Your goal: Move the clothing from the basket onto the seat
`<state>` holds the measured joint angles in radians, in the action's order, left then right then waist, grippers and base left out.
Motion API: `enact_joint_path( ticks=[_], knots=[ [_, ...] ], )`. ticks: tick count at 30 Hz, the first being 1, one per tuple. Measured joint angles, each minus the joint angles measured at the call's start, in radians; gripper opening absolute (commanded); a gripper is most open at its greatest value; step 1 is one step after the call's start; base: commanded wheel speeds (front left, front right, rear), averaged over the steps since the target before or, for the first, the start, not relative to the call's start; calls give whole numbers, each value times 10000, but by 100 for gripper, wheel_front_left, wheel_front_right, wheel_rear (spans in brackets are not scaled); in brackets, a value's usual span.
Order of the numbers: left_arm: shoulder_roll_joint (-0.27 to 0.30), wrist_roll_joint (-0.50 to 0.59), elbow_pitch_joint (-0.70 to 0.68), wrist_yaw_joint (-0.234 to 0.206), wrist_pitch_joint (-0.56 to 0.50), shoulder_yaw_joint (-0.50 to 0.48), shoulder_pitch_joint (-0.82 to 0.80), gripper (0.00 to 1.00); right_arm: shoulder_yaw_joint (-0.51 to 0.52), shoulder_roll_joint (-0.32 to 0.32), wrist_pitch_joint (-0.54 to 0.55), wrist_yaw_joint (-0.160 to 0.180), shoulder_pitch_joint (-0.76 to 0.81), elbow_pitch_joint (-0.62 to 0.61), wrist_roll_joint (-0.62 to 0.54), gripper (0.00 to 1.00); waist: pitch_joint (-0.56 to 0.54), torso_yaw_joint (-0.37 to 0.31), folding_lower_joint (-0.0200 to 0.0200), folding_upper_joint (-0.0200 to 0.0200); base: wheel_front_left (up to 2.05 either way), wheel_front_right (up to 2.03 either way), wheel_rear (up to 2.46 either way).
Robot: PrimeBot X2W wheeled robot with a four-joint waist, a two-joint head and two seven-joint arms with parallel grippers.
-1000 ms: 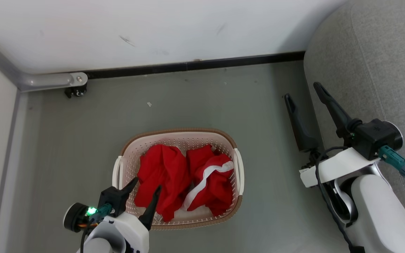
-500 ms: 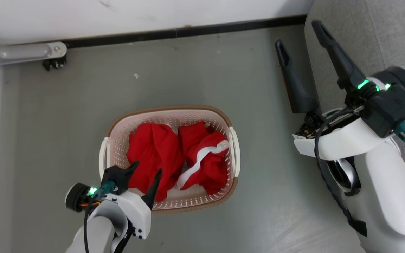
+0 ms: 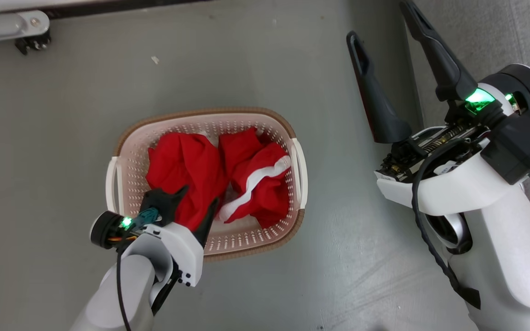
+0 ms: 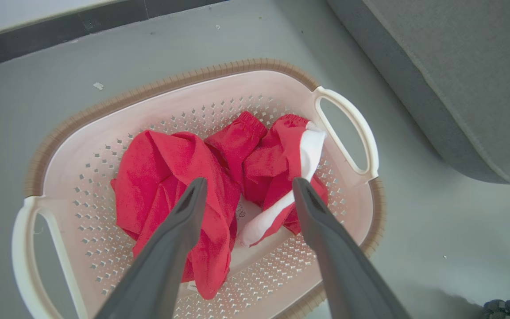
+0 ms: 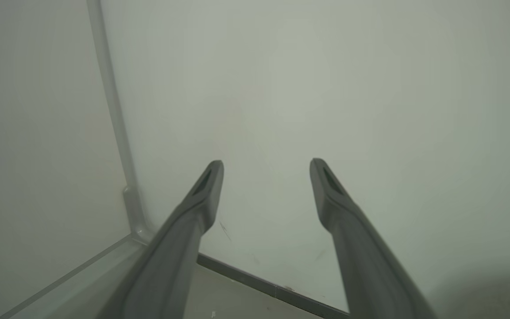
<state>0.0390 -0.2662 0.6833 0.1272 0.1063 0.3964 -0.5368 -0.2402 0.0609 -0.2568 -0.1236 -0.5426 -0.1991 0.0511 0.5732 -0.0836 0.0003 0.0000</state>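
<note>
The cream basket (image 3: 210, 111) stands on the grey floor with the clothing in it: a plain red garment (image 3: 177, 158) on the left and a red one with white stripe trim (image 3: 260, 184) on the right. My left gripper (image 3: 199, 196) is open, its fingertips over the plain garment's near part, just inside the basket's near rim. In the left wrist view the left gripper (image 4: 249, 182) straddles the gap between the plain garment (image 4: 157, 168) and the striped one (image 4: 281, 155). My right gripper (image 3: 378, 20) hangs open and empty beside the grey seat (image 3: 499, 37).
A grey metal rail with a black fitting (image 3: 25, 27) runs along the wall's base at the upper left. The seat's rounded edge (image 4: 458, 66) lies right of the basket (image 4: 148, 91). The right gripper (image 5: 264, 166) faces a pale wall (image 5: 326, 88) with a dark baseboard (image 5: 255, 279).
The head camera has tilted down, so the whole picture slid upward. My left gripper has come down lower over the plain red garment. The right arm looms larger.
</note>
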Motion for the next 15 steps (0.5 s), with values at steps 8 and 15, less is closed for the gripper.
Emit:
enact_joint_path(
  ticks=[8, 15],
  knots=[
    [8, -36, 251, 0, -263, 635, -546, 100, -324, 2, 0, 0, -432, -228, 17, 100, 663, -150, 0, 0, 0, 0, 0],
    [318, 123, 742, 0, -504, 341, -1072, 100, -380, 10, 0, 0, -737, -470, 201, 100, 1198, -276, -1, 0, 0, 0, 0]
  ],
)
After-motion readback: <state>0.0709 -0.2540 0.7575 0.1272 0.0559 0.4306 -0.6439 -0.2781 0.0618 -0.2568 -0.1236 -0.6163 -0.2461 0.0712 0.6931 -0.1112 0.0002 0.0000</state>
